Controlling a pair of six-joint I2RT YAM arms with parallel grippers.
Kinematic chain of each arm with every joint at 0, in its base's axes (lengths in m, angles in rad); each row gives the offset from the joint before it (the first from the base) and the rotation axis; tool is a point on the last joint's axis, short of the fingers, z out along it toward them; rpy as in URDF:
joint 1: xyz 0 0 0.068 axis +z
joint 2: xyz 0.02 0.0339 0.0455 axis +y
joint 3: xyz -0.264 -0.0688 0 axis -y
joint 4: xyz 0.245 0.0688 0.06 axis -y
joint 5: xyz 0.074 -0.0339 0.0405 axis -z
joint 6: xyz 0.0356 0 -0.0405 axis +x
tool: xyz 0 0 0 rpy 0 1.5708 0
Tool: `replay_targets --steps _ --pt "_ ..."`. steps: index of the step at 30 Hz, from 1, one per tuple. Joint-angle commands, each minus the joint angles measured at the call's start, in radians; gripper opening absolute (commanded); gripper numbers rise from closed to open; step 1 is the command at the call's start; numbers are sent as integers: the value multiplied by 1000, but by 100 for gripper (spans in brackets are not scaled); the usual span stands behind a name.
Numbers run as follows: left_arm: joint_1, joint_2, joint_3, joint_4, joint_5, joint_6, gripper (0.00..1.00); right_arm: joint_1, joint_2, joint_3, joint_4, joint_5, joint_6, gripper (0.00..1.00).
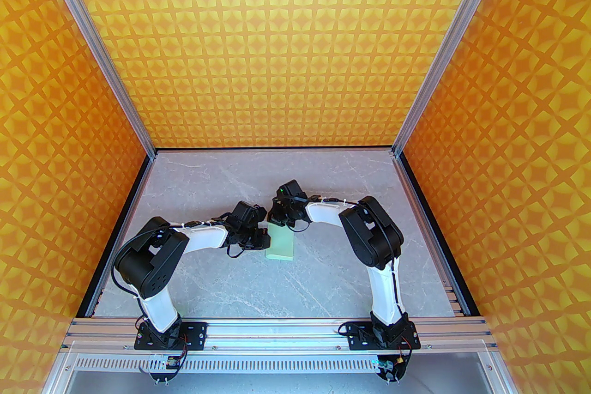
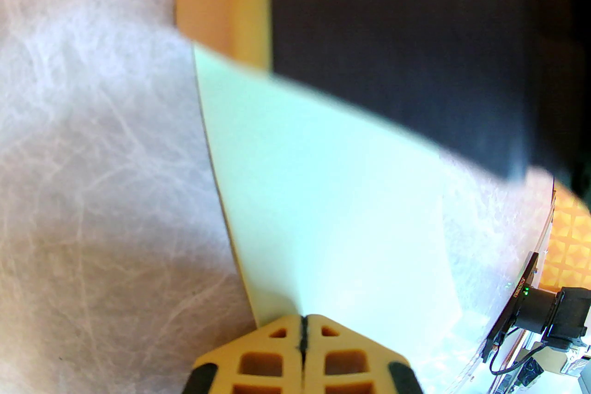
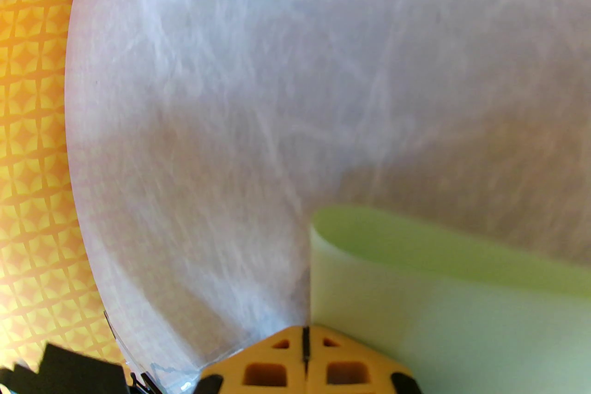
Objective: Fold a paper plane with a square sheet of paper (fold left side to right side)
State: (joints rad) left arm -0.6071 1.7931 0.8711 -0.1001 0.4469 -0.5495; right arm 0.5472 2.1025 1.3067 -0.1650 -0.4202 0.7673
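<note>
Top external view: bare tabletop [image 1: 323,290] lies open beyond the two arm bases [image 1: 170,333]. Mid-table, one square sheet of paper [image 1: 281,248] lies doubled over. The left gripper [image 1: 264,239] is at its left edge and the right gripper [image 1: 278,226] at its far edge, both closed, tips touching it. Beyond, open tabletop reaches the wall [image 1: 277,59].

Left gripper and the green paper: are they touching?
Touching. The left wrist view shows the paper running into the seam of the shut left gripper, without gap.
</note>
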Motion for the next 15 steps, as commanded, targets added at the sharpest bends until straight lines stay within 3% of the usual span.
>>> replay_targets --steps 1,15 --pt "-36 26 -61 -162 24 6 0 -49 51 33 24 120 -28 0" --pt "-39 24 -72 -155 26 3 0 -79 129 156 -43 136 -60 0"
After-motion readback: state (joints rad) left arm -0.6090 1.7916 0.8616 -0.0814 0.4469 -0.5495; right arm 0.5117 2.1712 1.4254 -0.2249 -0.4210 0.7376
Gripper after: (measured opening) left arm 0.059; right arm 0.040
